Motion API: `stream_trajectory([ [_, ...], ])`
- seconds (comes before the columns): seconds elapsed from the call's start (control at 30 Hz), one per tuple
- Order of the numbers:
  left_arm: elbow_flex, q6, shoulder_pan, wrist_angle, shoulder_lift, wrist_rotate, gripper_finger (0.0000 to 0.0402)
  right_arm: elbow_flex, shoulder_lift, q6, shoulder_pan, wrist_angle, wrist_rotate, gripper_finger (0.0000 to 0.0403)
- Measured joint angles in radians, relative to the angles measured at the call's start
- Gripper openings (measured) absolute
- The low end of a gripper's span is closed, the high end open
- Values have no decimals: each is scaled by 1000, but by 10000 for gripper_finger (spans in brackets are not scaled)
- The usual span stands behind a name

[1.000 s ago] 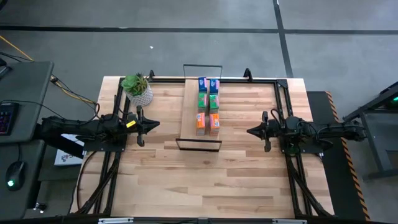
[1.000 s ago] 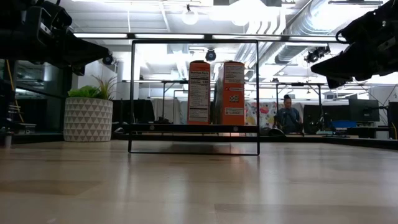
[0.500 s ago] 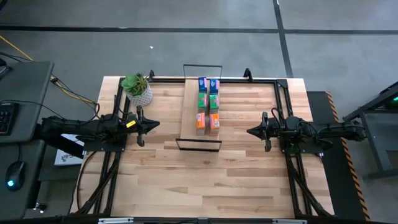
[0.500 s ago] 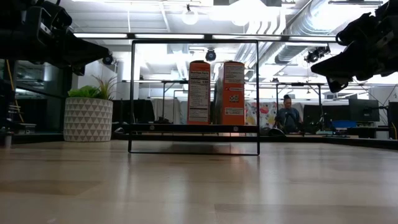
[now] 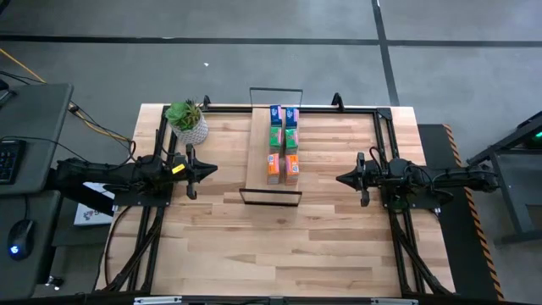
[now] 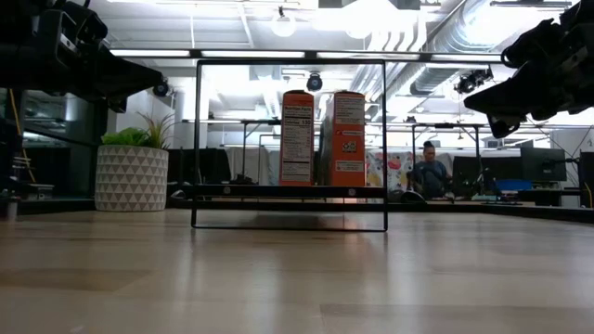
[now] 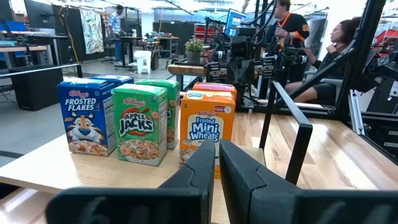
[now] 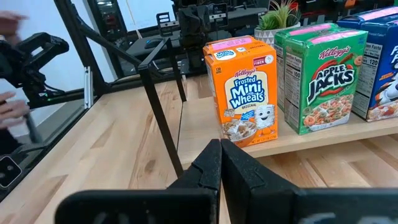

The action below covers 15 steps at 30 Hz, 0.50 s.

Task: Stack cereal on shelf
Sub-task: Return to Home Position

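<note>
Six small cereal boxes stand upright in two rows on the shelf, a light-wood plank with a black wire frame: blue, green and orange pairs. In the left wrist view they show as blue, green and orange boxes. My left gripper is shut and empty, left of the shelf above the table. My right gripper is shut and empty, right of the shelf.
A potted plant in a white patterned pot stands at the table's far left corner. Black frame rails run along both sides of the table. People show in the room beyond the table.
</note>
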Motion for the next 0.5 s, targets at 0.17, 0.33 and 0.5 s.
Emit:
stream_trajectory([
  [0.17, 0, 0, 0, 0, 0, 0, 15, 0, 0, 0, 0, 0, 0, 0],
  [0.33, 0, 0, -1, -24, -33, 1, 15, 0, 0, 0, 0, 0, 0, 0],
  [0.5, 0, -16, -17, -166, -147, 17, 15, 0, 0, 0, 0, 0, 1, 0],
])
